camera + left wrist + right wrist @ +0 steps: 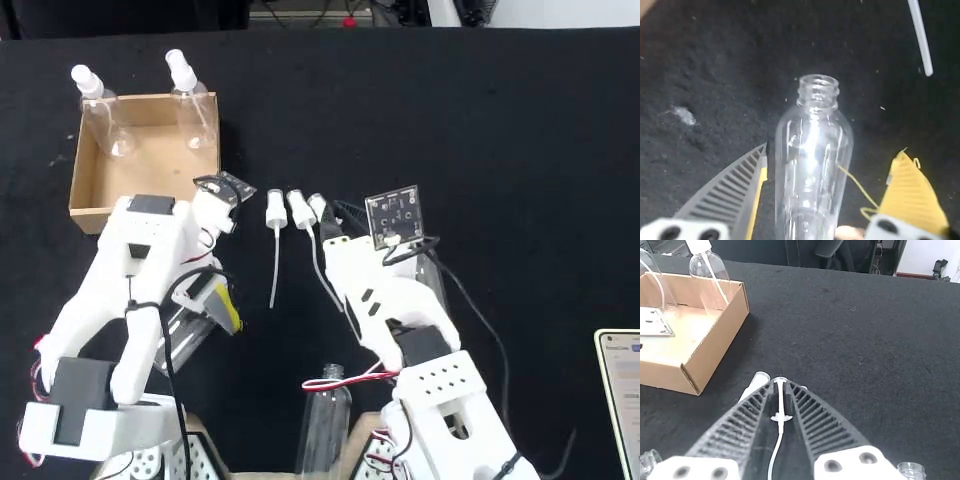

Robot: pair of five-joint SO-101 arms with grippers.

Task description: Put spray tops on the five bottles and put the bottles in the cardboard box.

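Note:
A clear uncapped bottle [812, 165] lies between the fingers of my left gripper [832, 150], which stands open around it with a gap on the yellow finger's side. From above, that bottle [188, 338] is under the left arm, near the left gripper [218, 300]. My right gripper [780, 387] is shut on a white spray top [780, 384], whose tube runs back between the fingers. In the high view the right gripper [326, 228] is at the last of three spray tops [300, 208] lying in a row. The cardboard box [90, 185] holds two capped bottles [195, 110].
Another uncapped bottle [325, 405] lies at the front centre between the arm bases. A further bottle neck [910, 470] shows beside the right arm. A tablet [620, 400] lies at the right edge. The black table is bare to the right and far side.

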